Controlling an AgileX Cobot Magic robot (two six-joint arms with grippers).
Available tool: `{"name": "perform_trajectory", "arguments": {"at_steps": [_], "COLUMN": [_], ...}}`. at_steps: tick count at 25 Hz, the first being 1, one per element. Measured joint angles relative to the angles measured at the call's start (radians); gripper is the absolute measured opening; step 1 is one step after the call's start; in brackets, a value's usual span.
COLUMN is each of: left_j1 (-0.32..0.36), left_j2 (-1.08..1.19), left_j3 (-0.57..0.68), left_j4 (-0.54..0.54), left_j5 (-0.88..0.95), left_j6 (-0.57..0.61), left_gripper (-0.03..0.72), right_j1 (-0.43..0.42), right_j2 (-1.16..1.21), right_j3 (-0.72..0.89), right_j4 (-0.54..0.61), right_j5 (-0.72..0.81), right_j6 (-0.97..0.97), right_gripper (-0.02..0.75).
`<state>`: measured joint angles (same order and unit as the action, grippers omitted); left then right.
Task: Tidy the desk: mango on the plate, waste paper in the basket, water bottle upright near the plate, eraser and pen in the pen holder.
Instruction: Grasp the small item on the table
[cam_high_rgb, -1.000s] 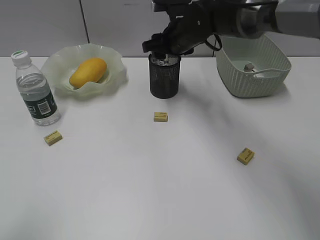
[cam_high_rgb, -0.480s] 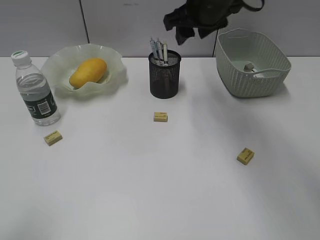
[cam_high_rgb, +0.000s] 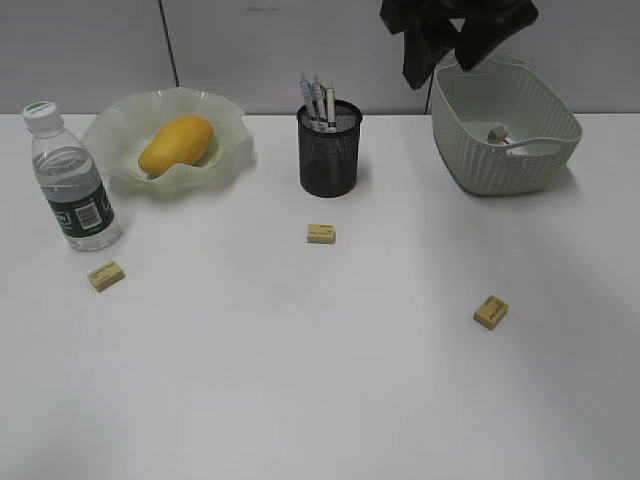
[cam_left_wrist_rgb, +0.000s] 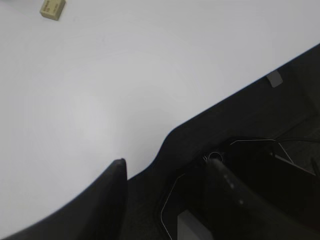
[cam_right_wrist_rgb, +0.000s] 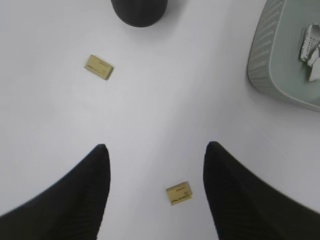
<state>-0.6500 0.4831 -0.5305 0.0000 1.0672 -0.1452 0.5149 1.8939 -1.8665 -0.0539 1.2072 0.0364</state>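
The mango (cam_high_rgb: 176, 144) lies in the wavy green plate (cam_high_rgb: 225, 140). The water bottle (cam_high_rgb: 72, 180) stands upright to the plate's left. The black mesh pen holder (cam_high_rgb: 329, 152) holds three pens (cam_high_rgb: 317, 101). Three yellow erasers lie on the desk (cam_high_rgb: 300, 380): left (cam_high_rgb: 106, 275), middle (cam_high_rgb: 321, 234), right (cam_high_rgb: 491, 312). The waste paper (cam_high_rgb: 500, 134) lies in the basket (cam_high_rgb: 505, 128). My right gripper (cam_high_rgb: 438, 60) is open and empty, high above the desk beside the basket; its view shows two erasers (cam_right_wrist_rgb: 180, 193) (cam_right_wrist_rgb: 99, 66) far below. My left gripper (cam_left_wrist_rgb: 167, 167) is open over the desk's edge.
A grey wall runs behind the desk. The left wrist view shows one eraser (cam_left_wrist_rgb: 52, 8) and a dark area past the desk's edge (cam_left_wrist_rgb: 260, 130). The basket's rim (cam_right_wrist_rgb: 265, 60) shows at the right in the right wrist view, with the paper (cam_right_wrist_rgb: 311, 47) inside.
My right gripper rose from the pen holder and moved right toward the basket. The pens now stand uncovered in the holder.
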Motion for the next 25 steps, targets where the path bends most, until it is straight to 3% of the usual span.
{"name": "perform_trajectory", "arguments": {"at_steps": [8, 18, 25], "left_j1": [0.000, 0.000, 0.000], "left_j2": [0.000, 0.000, 0.000], "left_j3": [0.000, 0.000, 0.000], "left_j4": [0.000, 0.000, 0.000], "left_j5": [0.000, 0.000, 0.000], "left_j6": [0.000, 0.000, 0.000], "left_gripper": [0.381, 0.381, 0.380], "right_j1": [0.000, 0.000, 0.000], "right_j2": [-0.154, -0.510, -0.857], "right_j3": [0.113, 0.570, 0.787], "right_j4": [0.061, 0.066, 0.067], "right_j5": [0.001, 0.003, -0.042], "right_j6": [-0.001, -0.002, -0.003], "right_gripper": [0.473, 0.473, 0.474]}}
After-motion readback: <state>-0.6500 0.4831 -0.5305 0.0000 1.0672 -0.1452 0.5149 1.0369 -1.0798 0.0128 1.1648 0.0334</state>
